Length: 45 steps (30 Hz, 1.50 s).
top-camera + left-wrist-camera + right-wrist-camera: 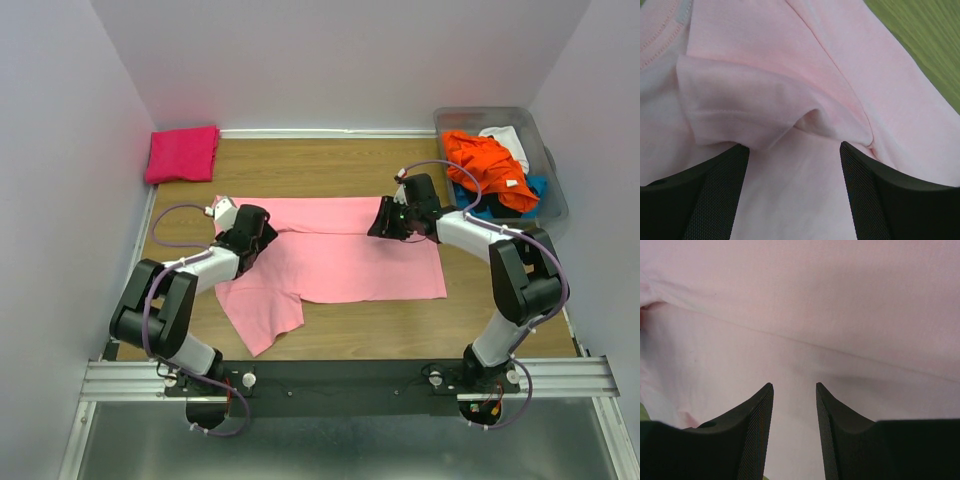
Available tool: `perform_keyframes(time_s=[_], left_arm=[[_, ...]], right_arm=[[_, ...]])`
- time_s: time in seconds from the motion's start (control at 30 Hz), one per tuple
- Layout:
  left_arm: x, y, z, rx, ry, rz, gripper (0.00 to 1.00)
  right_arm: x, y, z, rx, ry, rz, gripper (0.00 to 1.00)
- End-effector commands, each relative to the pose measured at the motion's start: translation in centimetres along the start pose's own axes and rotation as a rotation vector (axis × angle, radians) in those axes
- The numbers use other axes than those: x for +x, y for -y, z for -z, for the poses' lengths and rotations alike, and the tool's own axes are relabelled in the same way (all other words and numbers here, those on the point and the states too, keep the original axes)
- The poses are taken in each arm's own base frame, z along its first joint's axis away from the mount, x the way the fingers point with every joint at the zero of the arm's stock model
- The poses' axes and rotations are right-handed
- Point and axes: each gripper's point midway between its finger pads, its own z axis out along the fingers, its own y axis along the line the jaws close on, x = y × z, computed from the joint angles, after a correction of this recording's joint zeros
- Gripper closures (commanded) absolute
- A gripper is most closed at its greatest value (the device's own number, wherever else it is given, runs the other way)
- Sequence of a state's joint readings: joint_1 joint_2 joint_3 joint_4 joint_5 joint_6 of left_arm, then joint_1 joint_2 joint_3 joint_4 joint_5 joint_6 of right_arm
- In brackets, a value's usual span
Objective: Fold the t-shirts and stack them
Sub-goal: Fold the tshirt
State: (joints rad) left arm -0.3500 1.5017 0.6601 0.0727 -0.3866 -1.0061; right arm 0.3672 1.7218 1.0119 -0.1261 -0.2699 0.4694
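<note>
A light pink t-shirt (340, 258) lies spread on the wooden table, one part trailing toward the front left. My left gripper (262, 238) hovers over its left side, jaws open wide above a bunched sleeve fold (790, 107). My right gripper (383, 222) is over the shirt's upper right part, jaws open with a narrower gap, pink cloth (805, 330) below them. A folded hot-pink t-shirt (182, 153) lies at the back left corner. Orange (488, 165), white (507, 138) and blue (535, 187) shirts are piled in the bin.
A clear plastic bin (545, 135) stands at the back right. White walls enclose the table on three sides. Bare wood (400, 325) shows in front of the shirt. The arms' mounting rail (350, 375) runs along the near edge.
</note>
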Motion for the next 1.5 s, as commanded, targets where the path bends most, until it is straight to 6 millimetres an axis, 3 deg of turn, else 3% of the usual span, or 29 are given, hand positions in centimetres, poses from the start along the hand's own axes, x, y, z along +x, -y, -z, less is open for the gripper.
perform_keyframes(time_s=[0.0,0.2,0.4,0.5,0.63,0.7,0.83,0.9,1.03,1.17,1.3,1.47], left_arm=[[-2.7,0.5,-1.1,-0.021,0.101,0.020,0.19],[-5.6,1.5,-2.2,-0.026,0.158,-0.015,0.21],[-7.9,3.7,-3.6,0.007,0.185,-0.055,0.21],[-7.8,4.3,-5.7,0.003,0.164,-0.105,0.21],[-9.1,6.3,-7.1,0.033,0.156,-0.140,0.20],[-9.6,6.8,-7.0,0.043,0.155,-0.149,0.17],[-11.5,7.7,-4.1,0.073,0.188,-0.134,0.12],[-11.7,7.2,-2.9,0.066,0.184,-0.133,0.11],[-11.3,6.8,0.2,0.096,0.167,-0.107,0.17],[-7.2,4.5,0.9,0.090,0.052,-0.102,0.37],[-4.1,2.4,0.2,0.053,-0.024,-0.098,0.46],[-2.8,1.7,-1.2,0.035,-0.053,-0.106,0.51]], right_arm=[[0.0,0.5,0.5,0.025,0.008,0.013,0.53],[-0.2,0.4,0.3,0.027,0.007,0.011,0.53],[-0.6,0.5,0.0,0.032,0.011,0.010,0.53],[-0.5,0.5,-0.2,0.032,0.005,0.007,0.53],[-0.7,0.4,-0.2,0.031,0.006,0.013,0.53],[-0.8,0.4,-0.1,0.034,0.008,0.022,0.53],[-1.1,0.4,0.1,0.038,0.012,0.034,0.53],[-1.2,0.3,0.3,0.037,0.015,0.038,0.53],[-1.0,0.4,0.2,0.035,0.007,0.044,0.53],[-0.6,0.5,0.0,0.030,-0.007,0.041,0.53],[-0.5,0.4,0.0,0.026,-0.009,0.042,0.53],[-0.4,0.4,0.1,0.024,-0.011,0.047,0.53]])
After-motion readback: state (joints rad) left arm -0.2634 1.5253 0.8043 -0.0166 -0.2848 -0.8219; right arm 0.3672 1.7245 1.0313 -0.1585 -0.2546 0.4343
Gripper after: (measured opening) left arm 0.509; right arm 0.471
